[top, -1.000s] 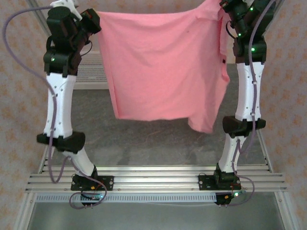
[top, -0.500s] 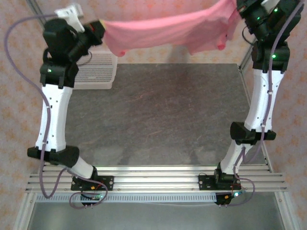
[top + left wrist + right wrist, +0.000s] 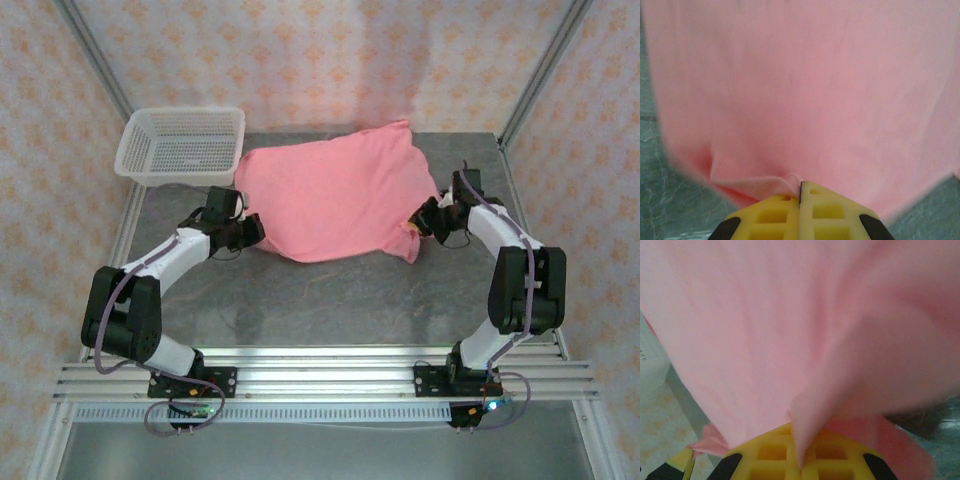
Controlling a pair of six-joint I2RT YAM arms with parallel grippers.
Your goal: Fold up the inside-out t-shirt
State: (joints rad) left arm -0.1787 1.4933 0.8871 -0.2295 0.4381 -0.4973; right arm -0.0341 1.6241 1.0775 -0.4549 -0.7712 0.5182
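The inside-out t-shirt [image 3: 335, 200], plain salmon pink, lies partly on the dark table [image 3: 330, 295] toward the back. My left gripper [image 3: 248, 228] is low at the shirt's near left corner, shut on its edge. In the left wrist view the yellow fingertips [image 3: 830, 207] meet with a fold of the t-shirt [image 3: 805, 95] pinched between them. My right gripper [image 3: 425, 222] is down at the shirt's near right corner, shut on the cloth. In the right wrist view a pointed fold of the t-shirt [image 3: 805, 370] runs down between the yellow fingers [image 3: 770, 452].
A white mesh basket [image 3: 182, 145] stands at the table's back left, just beyond the shirt's left edge. Metal frame posts [image 3: 535, 70] rise at the back corners. The aluminium rail [image 3: 320, 375] with both arm bases runs along the near edge.
Both arms have swung down from high above the table, carrying the shirt with them. The shirt hung stretched between the grippers in the air; now only its far part lies on the table, with the near edge still held above it.
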